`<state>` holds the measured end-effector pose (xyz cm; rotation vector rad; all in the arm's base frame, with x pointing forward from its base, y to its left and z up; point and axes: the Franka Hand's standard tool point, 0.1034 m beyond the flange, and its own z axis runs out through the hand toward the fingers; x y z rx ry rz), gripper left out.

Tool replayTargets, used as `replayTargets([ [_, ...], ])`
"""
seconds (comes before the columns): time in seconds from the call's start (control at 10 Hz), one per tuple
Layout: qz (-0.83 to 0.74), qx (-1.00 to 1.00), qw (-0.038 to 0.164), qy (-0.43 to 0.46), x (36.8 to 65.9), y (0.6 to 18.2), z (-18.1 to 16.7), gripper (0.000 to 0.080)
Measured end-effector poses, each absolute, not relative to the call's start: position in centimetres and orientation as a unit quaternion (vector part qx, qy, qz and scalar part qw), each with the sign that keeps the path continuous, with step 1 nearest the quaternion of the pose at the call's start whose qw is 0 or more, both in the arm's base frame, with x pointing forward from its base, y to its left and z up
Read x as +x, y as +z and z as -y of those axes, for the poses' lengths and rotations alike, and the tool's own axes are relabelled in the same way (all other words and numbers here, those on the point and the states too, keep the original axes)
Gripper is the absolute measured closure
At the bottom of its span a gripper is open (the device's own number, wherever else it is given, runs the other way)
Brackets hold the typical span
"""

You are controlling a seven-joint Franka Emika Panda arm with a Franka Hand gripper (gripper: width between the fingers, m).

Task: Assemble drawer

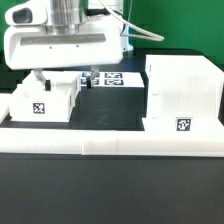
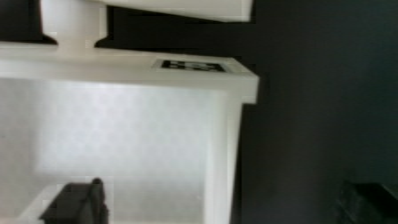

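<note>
While the tray (image 1: 40, 102) sits on the exterior view's left, close behind the rail (image 1: 110, 146), the housing (image 1: 182, 90) stands on that view's right, well apart from it and also just behind the rail. Each carries a square black-and-white tag on its front face: the tray tag (image 1: 38, 110) near the middle, the housing tag (image 1: 184, 125) low down. Their blocky patterns are too small to read as letters or numbers.

From the wrist view the tray (image 2: 125, 130) is seen from above, open at the top, with another tag, the rim tag (image 2: 196, 66), on one edge.

The gripper (image 1: 62, 78) hangs over the tray with its jaws spread wide and nothing between them but one tray wall. In the wrist view the gripper (image 2: 224, 205) shows one black fingertip (image 2: 75, 200) over the tray's inside and the other over the black table (image 2: 320, 120) outside. Whether either fingertip touches the wall I cannot tell.

The marker board (image 1: 105, 78) lies flat on the table (image 1: 110, 190) behind, between tray and housing, its printed tags facing up
</note>
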<state>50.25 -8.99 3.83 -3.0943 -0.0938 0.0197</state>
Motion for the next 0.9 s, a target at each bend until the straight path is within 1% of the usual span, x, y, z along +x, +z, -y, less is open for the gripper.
replayTargets([
  [0.4, 0.032, -0.999, 0.021, 0.014, 49.7, 2.5, 8.9, 0.0151],
  [0.7, 0.036, -0.999, 0.011, 0.008, 49.4, 1.0, 8.7, 0.0151],
  [0.9, 0.036, -0.999, 0.009, 0.011, 49.2, 0.5, 8.8, 0.0151],
])
